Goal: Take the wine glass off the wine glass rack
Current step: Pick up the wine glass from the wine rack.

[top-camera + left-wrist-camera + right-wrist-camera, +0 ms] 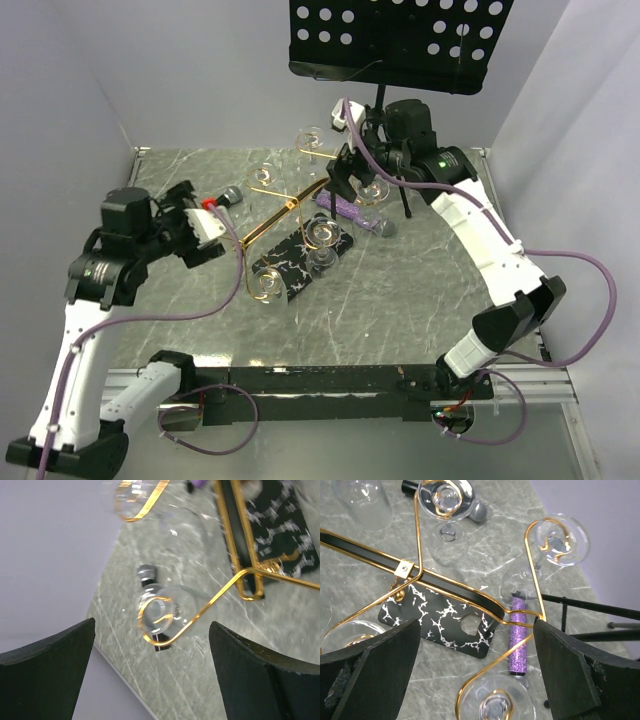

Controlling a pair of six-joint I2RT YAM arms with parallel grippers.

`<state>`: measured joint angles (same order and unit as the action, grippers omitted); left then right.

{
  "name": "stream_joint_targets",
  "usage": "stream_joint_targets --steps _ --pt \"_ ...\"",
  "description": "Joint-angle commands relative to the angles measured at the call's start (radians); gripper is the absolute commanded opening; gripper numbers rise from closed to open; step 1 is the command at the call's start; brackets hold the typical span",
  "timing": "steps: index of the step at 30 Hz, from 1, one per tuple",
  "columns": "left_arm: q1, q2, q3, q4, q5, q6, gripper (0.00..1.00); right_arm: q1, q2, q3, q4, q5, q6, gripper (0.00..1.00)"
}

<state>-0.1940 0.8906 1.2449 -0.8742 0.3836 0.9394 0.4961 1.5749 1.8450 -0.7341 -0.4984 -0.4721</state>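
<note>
The wine glass rack (283,208) leans over the table, its gold pole and curled arms above the black white-veined base (440,620). Several clear wine glasses hang upside down in its spirals. In the right wrist view one wine glass (496,706) hangs in a spiral just below and between the fingers of my open right gripper (475,680), which holds nothing. My right gripper (352,178) hovers over the rack's right arms. My left gripper (213,230) stands open left of the rack. In front of its fingers another wine glass (161,611) hangs in a gold curl; the left gripper (152,680) touches nothing.
A black perforated music stand (400,35) rises at the back, its tripod legs (590,607) beside the rack. A purple microphone (518,640) lies under the right arms of the rack. A grey-headed microphone (224,197) lies near the left gripper. Grey walls close in the table's left and right sides.
</note>
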Motion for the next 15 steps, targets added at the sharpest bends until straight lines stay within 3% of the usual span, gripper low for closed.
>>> stream_joint_targets --steps 1,5,10,12,15 --pt "0.073 -0.054 0.019 0.108 0.012 -0.210 1.00 0.006 -0.105 -0.006 0.068 0.032 0.050 1.00" --pt "0.241 -0.010 0.025 0.208 0.141 -0.332 1.00 0.004 -0.141 -0.032 0.070 0.041 0.070 1.00" --pt "0.568 0.224 0.217 0.212 0.414 -0.546 1.00 -0.014 -0.188 -0.078 0.085 0.049 0.085 1.00" --pt "0.652 0.254 0.208 0.214 0.484 -0.548 1.00 -0.027 -0.207 -0.101 0.093 0.049 0.092 1.00" --pt "0.715 0.210 0.066 0.239 0.579 -0.455 1.00 -0.040 -0.222 -0.118 0.090 0.054 0.093 1.00"
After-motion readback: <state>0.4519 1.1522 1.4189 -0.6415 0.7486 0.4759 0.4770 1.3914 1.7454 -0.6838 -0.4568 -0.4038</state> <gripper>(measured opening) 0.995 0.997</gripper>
